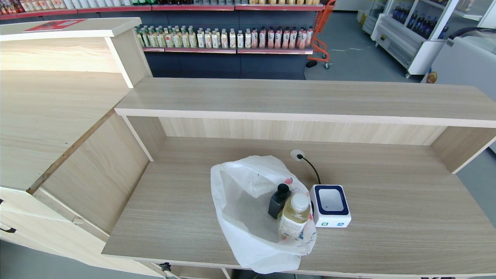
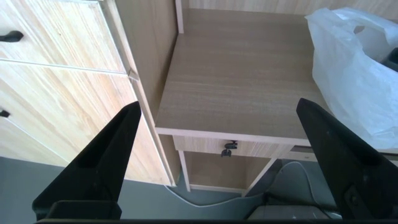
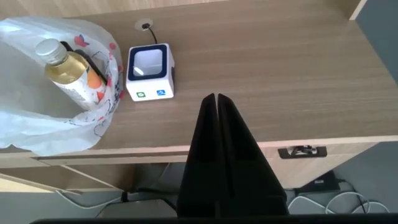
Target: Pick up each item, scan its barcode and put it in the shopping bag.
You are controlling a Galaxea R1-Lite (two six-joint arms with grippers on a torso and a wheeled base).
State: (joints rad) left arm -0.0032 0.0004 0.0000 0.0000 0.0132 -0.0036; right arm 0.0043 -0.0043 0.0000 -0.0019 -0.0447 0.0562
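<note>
Head view: a white plastic shopping bag (image 1: 244, 217) lies open on the wooden counter (image 1: 407, 217), and its near end reaches the counter's front edge. Two items stand inside it on the bag's right side: a pale drink bottle (image 1: 294, 217) with a white cap, and a small dark bottle (image 1: 279, 200) with a black cap. The dark one is just behind the pale one, and whether they touch can't be told. A white scanner (image 1: 330, 205) with a dark-framed window facing up sits just beside the bag on the right. A black cable (image 1: 312, 169) runs from behind the scanner to a round hole (image 1: 297, 154) in the counter top. A raised ledge (image 1: 310, 100) spans the back of the counter. Beyond it are store shelves of bottles (image 1: 224, 38), an orange cart (image 1: 321, 35) and a glass-door cooler (image 1: 414, 31).

Left wrist view: the left gripper (image 2: 217, 162) is spread wide and holds nothing. It is off the counter's front left corner, with light wood drawers (image 2: 56, 74) to one side and the bag at the far side of the counter.

Right wrist view: the right gripper (image 3: 216, 99) is pressed fully together with nothing between the fingers. It is over the counter's front edge, well apart from the scanner and bag. A small lock (image 3: 301, 151) shows on the counter's front face.
</note>
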